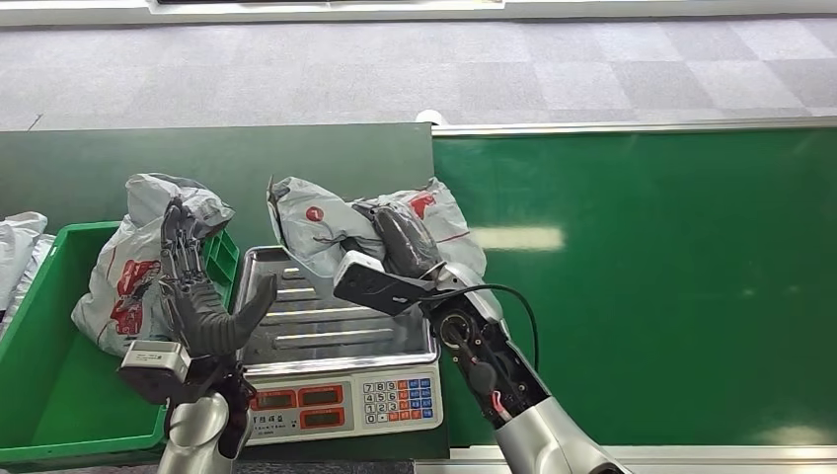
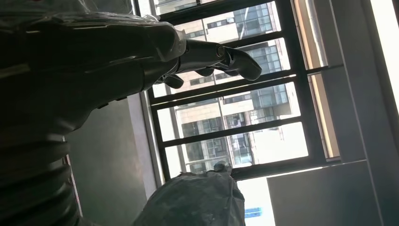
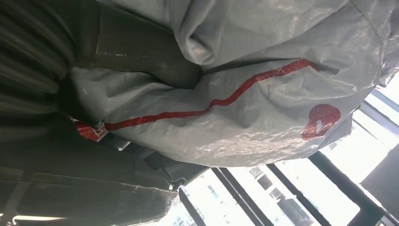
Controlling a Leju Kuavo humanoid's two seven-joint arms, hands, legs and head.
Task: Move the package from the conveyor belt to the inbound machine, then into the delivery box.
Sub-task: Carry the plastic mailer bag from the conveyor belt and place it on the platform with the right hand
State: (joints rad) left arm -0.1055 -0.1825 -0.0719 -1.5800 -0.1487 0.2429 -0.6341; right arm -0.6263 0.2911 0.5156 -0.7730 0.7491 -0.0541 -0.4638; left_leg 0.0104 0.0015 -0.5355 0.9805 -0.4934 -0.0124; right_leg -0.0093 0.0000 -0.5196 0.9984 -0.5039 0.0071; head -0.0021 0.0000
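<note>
The right hand [image 1: 403, 242] clasps a grey package [image 1: 336, 222] printed with red marks, holding it over the far edge of the inbound machine's steel tray [image 1: 296, 326], between the conveyor belt [image 1: 642, 276] and the green delivery box [image 1: 59, 375]. The left hand [image 1: 192, 296] stands upright at the tray's left side, fingers apart and holding nothing. A second grey package [image 1: 123, 281] leans over the box's rim.

To do this step well, the package should probably be lowered until it rests wholly inside the tray's rim before the fingers let go, so that the scale bears its full weight. The soft bag may sag over the edge, and the waiting left hand appears placed to steady it.

The bags carry a red line and a red round logo [image 3: 320, 120], but no lettering can be read. The machine's front shows red displays [image 1: 296, 400] and a keypad [image 1: 395, 395] of numbered keys, its other captions too small to read.
</note>
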